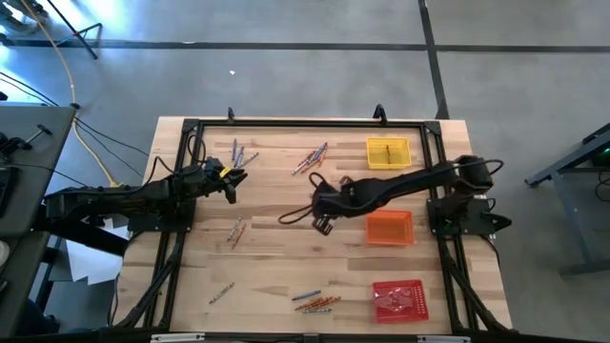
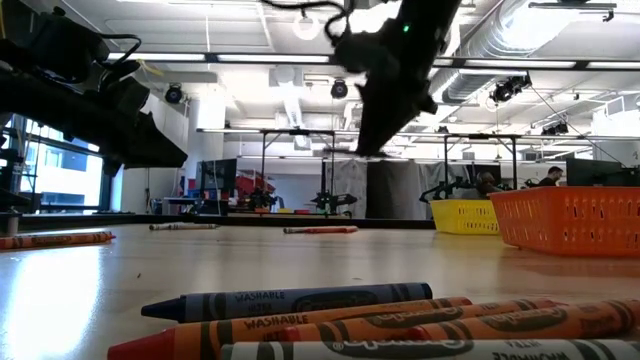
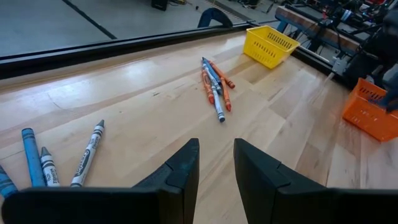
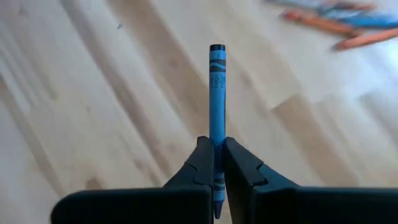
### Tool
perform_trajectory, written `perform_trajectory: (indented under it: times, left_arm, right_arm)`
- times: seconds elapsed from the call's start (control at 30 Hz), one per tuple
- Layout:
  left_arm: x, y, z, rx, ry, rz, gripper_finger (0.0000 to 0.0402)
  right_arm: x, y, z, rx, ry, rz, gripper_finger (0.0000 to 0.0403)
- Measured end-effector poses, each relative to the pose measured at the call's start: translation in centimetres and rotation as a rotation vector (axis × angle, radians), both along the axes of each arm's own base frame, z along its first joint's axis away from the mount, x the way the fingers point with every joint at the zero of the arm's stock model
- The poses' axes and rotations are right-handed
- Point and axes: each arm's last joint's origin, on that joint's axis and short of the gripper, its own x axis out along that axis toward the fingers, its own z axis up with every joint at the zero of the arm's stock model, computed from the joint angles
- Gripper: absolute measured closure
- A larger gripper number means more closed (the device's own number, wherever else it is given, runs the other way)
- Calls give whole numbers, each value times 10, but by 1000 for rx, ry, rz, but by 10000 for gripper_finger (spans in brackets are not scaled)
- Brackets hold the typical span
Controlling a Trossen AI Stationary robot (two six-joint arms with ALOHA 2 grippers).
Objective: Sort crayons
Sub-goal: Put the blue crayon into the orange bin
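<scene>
High view, going left to right. The left gripper [image 1: 232, 181] sits at the left-middle of the table w/ its jaws a little apart and nothing between them. Just above it lie a few grey and blue crayons [image 1: 240, 153]. Below it, 2-3 more crayons [image 1: 235, 230], and one alone [image 1: 221, 292] near the lower left. In the upper middle there's a crayon bunch [image 1: 311, 159]; in the lower middle, a pile of blue and orange crayons [image 1: 315, 302]. The right gripper [image 1: 321, 225] hangs at mid-frame, jaws pinching a blue crayon [image 4: 216, 93] that sticks straight out past the tips. At the right: yellow tray [image 1: 388, 153] up top, orange tray [image 1: 390, 229] in the middle, red tray [image 1: 398, 300] at the bottom.
</scene>
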Motion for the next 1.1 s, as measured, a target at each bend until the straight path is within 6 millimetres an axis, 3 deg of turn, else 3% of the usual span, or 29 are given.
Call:
perform_trajectory:
  times: [0.2, 0.4, 0.67, 0.87, 1.1]
  left_arm:
    - [0, 0, 0, 0, 1, 0, 314]
    - [0, 0, 0, 0, 0, 0, 314]
    - [0, 0, 0, 0, 0, 0, 314]
    - [0, 0, 0, -10, -7, 4, 314]
    - [0, 0, 0, -8, -6, 3, 314]
  right_arm:
    - [-29, -1, 35, -143, -27, -92, 400]
    - [-66, 5, 50, -240, 24, -245, 400]
    - [-105, 20, 24, -248, 159, -394, 400]
    - [-128, 23, -2, -58, 353, -405, 400]
    - [-142, 22, -14, 116, 324, -405, 400]
